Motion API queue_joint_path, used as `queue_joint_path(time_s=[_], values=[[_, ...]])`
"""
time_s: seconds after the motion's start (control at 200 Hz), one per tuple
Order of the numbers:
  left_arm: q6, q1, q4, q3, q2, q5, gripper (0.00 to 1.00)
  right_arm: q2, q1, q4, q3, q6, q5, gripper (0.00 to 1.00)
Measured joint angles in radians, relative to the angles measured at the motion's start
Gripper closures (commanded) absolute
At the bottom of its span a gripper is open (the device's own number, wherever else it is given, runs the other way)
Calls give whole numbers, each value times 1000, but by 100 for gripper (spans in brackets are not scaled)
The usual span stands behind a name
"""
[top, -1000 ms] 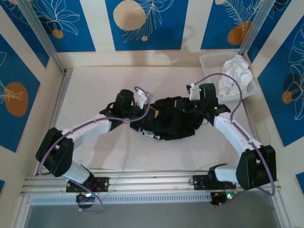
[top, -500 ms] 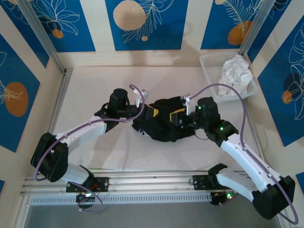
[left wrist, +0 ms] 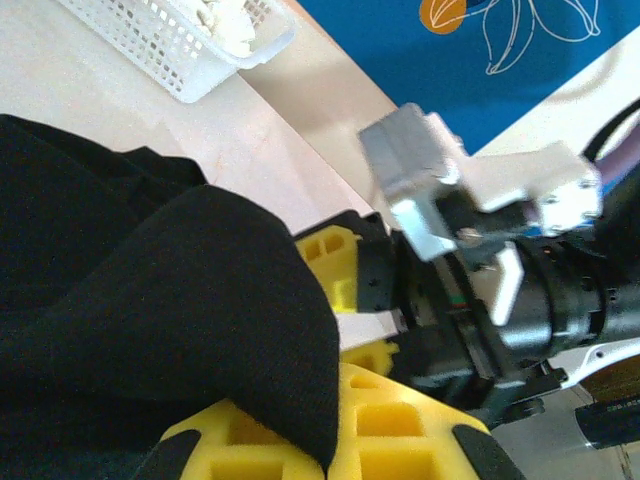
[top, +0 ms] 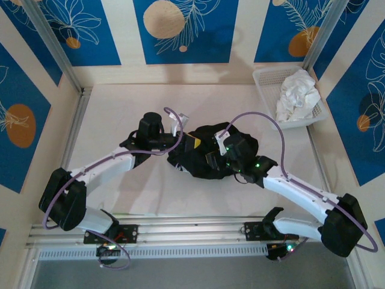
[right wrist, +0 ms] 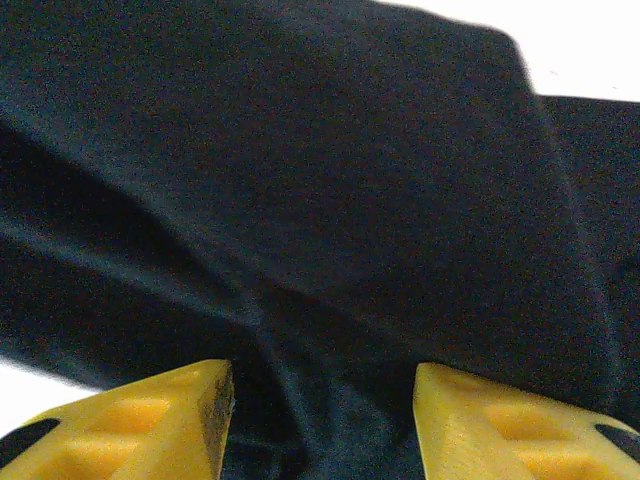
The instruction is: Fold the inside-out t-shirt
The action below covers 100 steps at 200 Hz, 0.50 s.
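Note:
The inside-out t-shirt (top: pixel 207 153) lies bunched in a black heap at the middle of the table. My left gripper (top: pixel 187 143) is at the heap's left edge, shut on a fold of the t-shirt (left wrist: pixel 200 300); the black cloth is pinched between its yellow fingers (left wrist: pixel 400 420). My right gripper (top: pixel 212 159) hangs over the heap's right half and is open. In the right wrist view its yellow fingers (right wrist: pixel 150 410) stand well apart, with wrinkled t-shirt cloth (right wrist: pixel 300 200) spread beneath and between them. The right gripper's body (left wrist: pixel 480 260) sits close beside my left one.
A white basket (top: pixel 264 75) holding a crumpled white cloth (top: pixel 298 93) stands at the back right corner. Blue patterned walls close in the back and sides. A metal rail (top: pixel 192 232) runs along the near edge.
The right arm has swung left from the heap's right end onto the heap, and its jaws have opened. The left gripper rose slightly, still holding the cloth.

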State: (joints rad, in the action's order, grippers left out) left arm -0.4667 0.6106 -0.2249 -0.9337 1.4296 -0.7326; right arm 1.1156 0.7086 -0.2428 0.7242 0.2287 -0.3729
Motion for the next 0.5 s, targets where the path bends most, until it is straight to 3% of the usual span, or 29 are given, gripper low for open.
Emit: queue_joint_path(time_s=[0.17, 0.315, 0.365, 0.5], values=[[0, 0, 0, 0, 0, 0, 100, 87, -55, 35, 0, -21, -42, 51], [1, -2, 5, 0, -2, 2, 100, 118, -119, 73, 0, -35, 3, 93], [2, -3, 15, 0, -6, 16, 100, 109, -142, 80, 0, -49, 48, 100], [7, -23, 85, -2, -29, 155, 99, 21, -253, 130, -30, -22, 335, 100]])
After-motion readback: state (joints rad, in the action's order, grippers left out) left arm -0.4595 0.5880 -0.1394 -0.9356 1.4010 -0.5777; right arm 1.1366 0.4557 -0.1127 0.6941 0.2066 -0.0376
